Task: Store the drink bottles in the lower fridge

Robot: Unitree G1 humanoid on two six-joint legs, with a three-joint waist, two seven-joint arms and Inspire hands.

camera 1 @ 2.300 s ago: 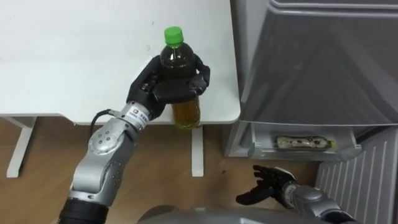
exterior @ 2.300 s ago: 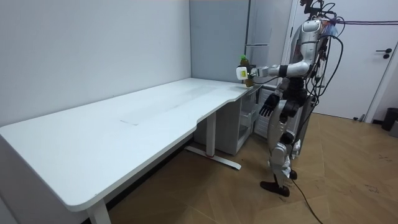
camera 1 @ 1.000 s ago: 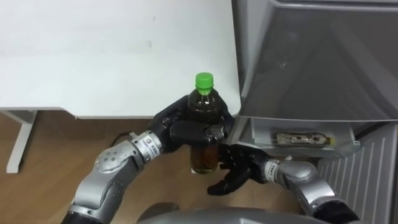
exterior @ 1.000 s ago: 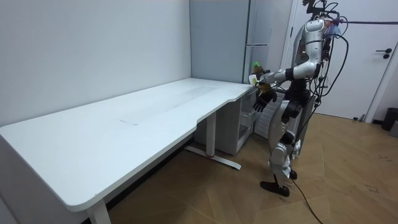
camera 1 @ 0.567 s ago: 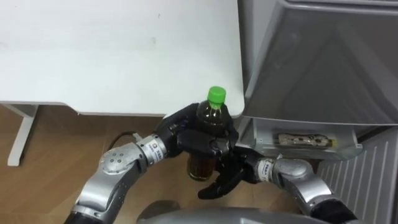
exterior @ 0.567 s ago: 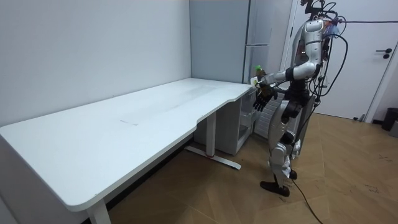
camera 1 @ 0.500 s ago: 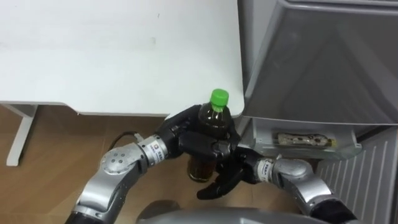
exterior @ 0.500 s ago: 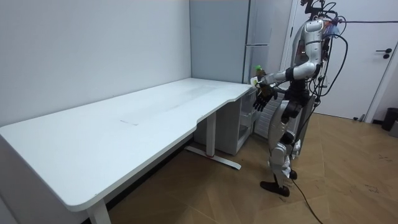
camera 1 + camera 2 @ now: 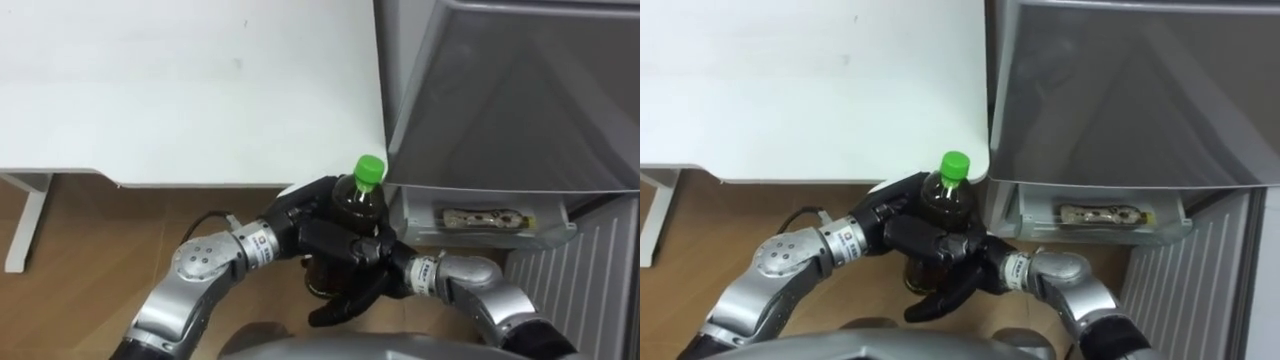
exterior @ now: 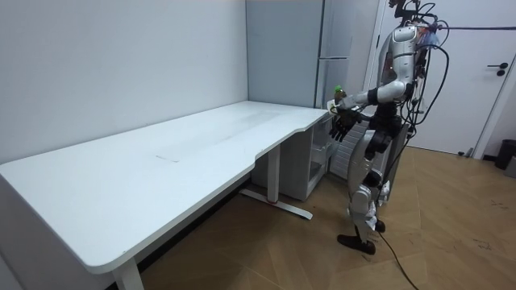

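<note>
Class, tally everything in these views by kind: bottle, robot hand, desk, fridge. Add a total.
Brown plastic bottle with green cap: 1
Robot hand: 2, left robot hand, right robot hand
White desk: 1
Grey fridge: 1
Bottle with yellow cap in fridge tray: 1
Total: 6

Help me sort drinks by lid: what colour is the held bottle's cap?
The cap on the held bottle is bright green, clearest in the left eye view.

looks like a plain office or test room, not a home. a long white desk [image 10: 161, 161] on metal legs runs along bare grey walls [image 10: 121, 64]. the floor [image 10: 451, 242] is herringbone wood, there's a white door [image 10: 492, 89] at the back, and a grey fridge [image 9: 500, 100] stands tight against the desk's end.
</note>
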